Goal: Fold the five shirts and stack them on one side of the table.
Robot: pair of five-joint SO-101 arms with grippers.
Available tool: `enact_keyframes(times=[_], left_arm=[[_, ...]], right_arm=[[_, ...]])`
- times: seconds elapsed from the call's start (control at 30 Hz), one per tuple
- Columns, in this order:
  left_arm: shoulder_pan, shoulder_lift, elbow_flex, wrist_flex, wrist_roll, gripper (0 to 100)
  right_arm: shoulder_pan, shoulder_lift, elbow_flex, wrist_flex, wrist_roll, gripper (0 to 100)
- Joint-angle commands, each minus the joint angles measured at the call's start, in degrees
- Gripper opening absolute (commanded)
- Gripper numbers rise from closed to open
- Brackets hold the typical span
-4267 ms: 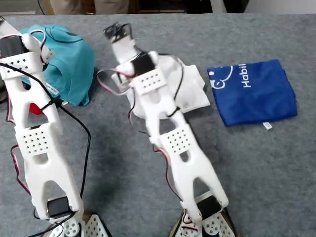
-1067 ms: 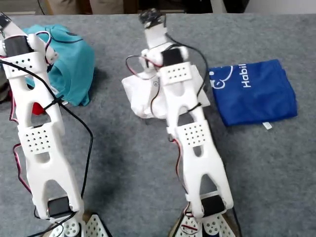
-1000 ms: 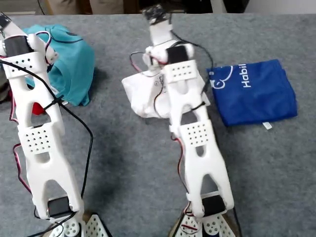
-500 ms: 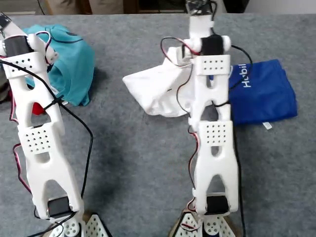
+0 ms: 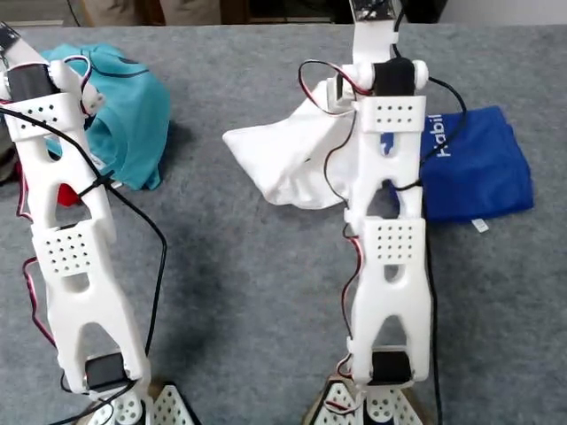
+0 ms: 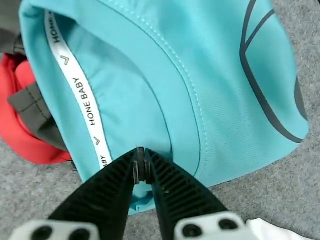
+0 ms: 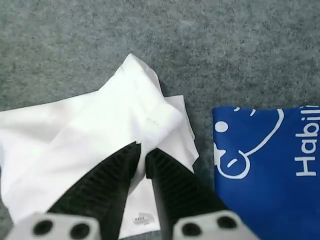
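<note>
Now, table (image 5: 221, 292): grey, shirts across its far half.
blue shirt (image 5: 483, 168): folded flat, far right.
white shirt (image 5: 283, 164): rumpled, centre, just left of the blue shirt.
teal shirt (image 5: 133, 115): bunched, far left.
right gripper (image 7: 142, 149): pinched tight on the white shirt.
left gripper (image 6: 140, 165): jaws closed, tips at the teal shirt.

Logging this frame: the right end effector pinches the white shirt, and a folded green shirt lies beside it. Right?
Not quite. The folded shirt is blue, not green, as the right wrist view shows. The right end effector does pinch the white shirt beside it.
</note>
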Motion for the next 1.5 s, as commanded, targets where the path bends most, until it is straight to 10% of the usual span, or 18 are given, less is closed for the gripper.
enact_keyframes(times=[0.0, 0.33, 0.6, 0.87, 1.1, 1.47], left_arm=[[0.79, -0.75, -2.29, 0.18, 0.26, 2], [0.70, -0.75, -2.37, 0.18, 0.26, 2], [0.70, -0.75, -2.37, 0.18, 0.26, 2], [1.32, -0.75, -2.37, 0.35, 0.26, 2], [9.14, -1.45, -2.37, 0.62, 0.26, 2], [31.91, 5.23, -4.66, -8.26, 2.90, 2]], right_arm=[[0.22, -8.75, 7.60, 1.05, -0.35, 0.4], [-0.04, -23.52, 38.99, 0.88, -0.44, 1.2], [0.92, -24.22, 43.21, 0.88, -0.18, 34.3], [1.10, -23.78, 29.76, -0.18, -1.05, 0.0], [-6.73, -21.93, 31.08, -1.41, -5.54, 0.9], [3.65, -9.89, 41.27, -4.57, -8.62, 0.5]])
